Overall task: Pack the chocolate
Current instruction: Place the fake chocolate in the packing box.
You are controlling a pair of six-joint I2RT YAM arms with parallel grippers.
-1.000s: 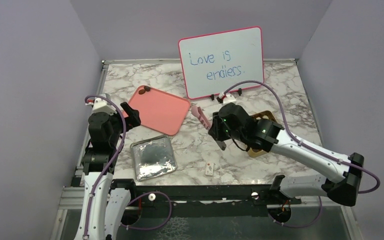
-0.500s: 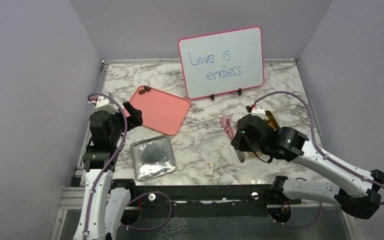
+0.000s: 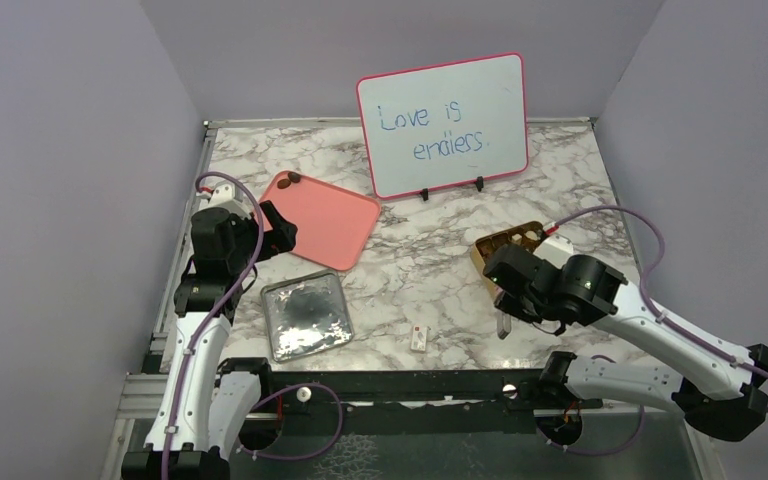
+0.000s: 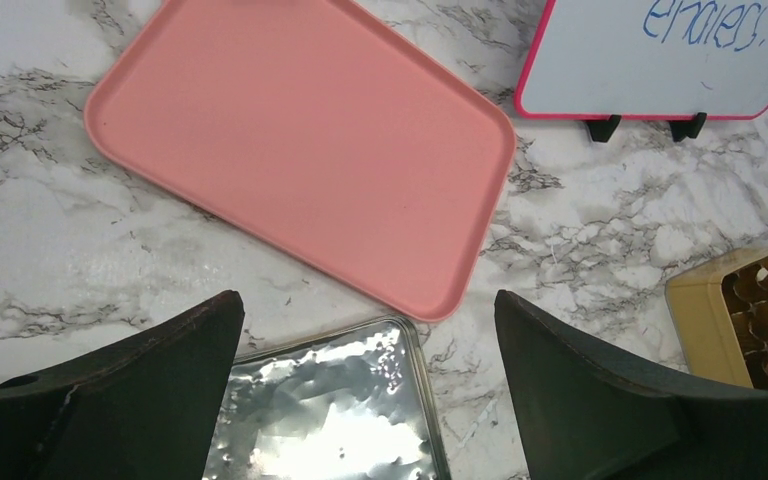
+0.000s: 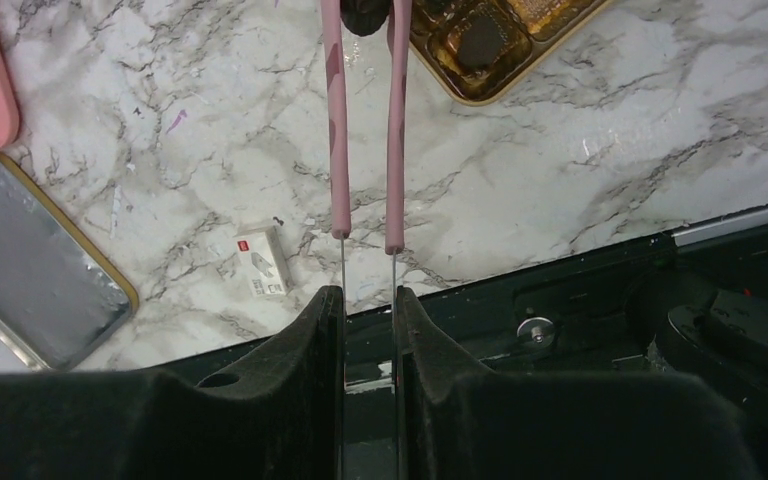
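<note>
Tongs (image 5: 337, 150) pinched in the right gripper (image 5: 368, 296) hold a chocolate (image 5: 365, 12) by the gold box (image 5: 457, 82); I'd lower it squarely into a free cell. Left gripper (image 4: 367, 305) hangs spread wide.

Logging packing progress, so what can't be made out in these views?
Gold box: the right arm covers most of it in the top view and both wrist views crop it, so the filled count is unknown.
Pink tongs tips: cut by the right wrist view's top edge.
White tag print: too small.

My right wrist feed cuts the pink tongs (image 5: 336, 130) off at 12 o'clock; the chocolate (image 5: 365, 14) they seem to pinch is half lost. The tag (image 5: 261, 260) has print too small to read.
</note>
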